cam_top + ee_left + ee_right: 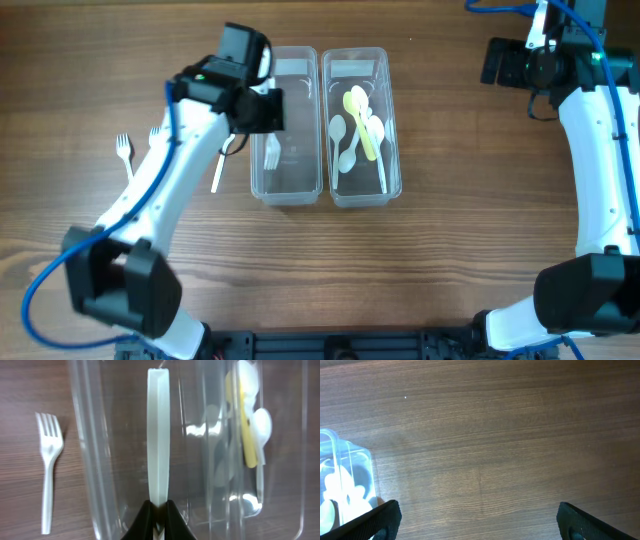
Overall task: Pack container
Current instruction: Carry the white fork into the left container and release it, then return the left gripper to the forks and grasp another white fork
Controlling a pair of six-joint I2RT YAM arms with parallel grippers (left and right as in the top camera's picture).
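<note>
Left hand [159, 522] pinches a white utensil [158, 435] above the left container [82, 435], the spoon container [301, 435] at three o'clock. Best lowered lengthwise, clear of the walls, before release. Right hand [480, 525] gapes wide, idle.

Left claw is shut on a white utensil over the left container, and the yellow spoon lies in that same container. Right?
Not quite. The left claw is shut on the white utensil over the left container, but the yellow spoon lies in the right container, among the white spoons. The overhead view shows it.
</note>
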